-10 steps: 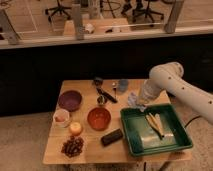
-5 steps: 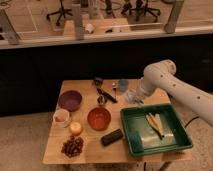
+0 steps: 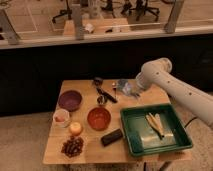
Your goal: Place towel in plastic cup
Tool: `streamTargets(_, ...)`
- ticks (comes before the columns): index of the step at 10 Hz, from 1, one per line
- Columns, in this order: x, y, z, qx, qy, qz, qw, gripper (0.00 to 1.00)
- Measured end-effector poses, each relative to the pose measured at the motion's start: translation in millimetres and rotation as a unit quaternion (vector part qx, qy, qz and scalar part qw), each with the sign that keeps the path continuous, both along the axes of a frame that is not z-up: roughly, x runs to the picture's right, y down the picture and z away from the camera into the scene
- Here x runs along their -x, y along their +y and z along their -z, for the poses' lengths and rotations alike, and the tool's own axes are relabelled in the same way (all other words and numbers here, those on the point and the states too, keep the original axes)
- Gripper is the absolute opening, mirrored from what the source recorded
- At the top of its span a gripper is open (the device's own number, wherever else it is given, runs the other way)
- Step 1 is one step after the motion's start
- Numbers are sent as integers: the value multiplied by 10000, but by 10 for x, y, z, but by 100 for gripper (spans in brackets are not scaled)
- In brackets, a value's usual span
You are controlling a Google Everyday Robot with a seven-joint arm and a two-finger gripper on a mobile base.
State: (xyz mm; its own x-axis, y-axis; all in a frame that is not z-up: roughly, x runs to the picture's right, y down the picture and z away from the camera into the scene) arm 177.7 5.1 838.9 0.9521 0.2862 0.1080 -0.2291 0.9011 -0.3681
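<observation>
A small bluish plastic cup (image 3: 121, 85) stands at the back middle of the wooden table (image 3: 92, 154). A pale grey-blue crumpled towel (image 3: 131, 92) hangs right beside the cup, on its right, under the end of my white arm. My gripper (image 3: 128, 89) is well above the table, next to the cup's right side, and is partly merged with the towel in this view. The towel is in its hold.
A green tray (image 3: 131, 144) with wooden utensils (image 3: 156, 124) fills the table's right front. Also here are an orange bowl (image 3: 99, 118), a purple bowl (image 3: 70, 100), a white cup (image 3: 61, 117), a fruit (image 3: 75, 128), grapes (image 3: 73, 146), a black block (image 3: 111, 137) and dark utensils (image 3: 105, 93).
The arm has swung left and toward the back, bringing the gripper and towel from near the tray's corner toward the cup. The other things have not moved.
</observation>
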Motion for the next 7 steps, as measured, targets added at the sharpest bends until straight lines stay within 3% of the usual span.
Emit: streamTargets(7,23,-242,-271,-136,-60,-171,9997,20)
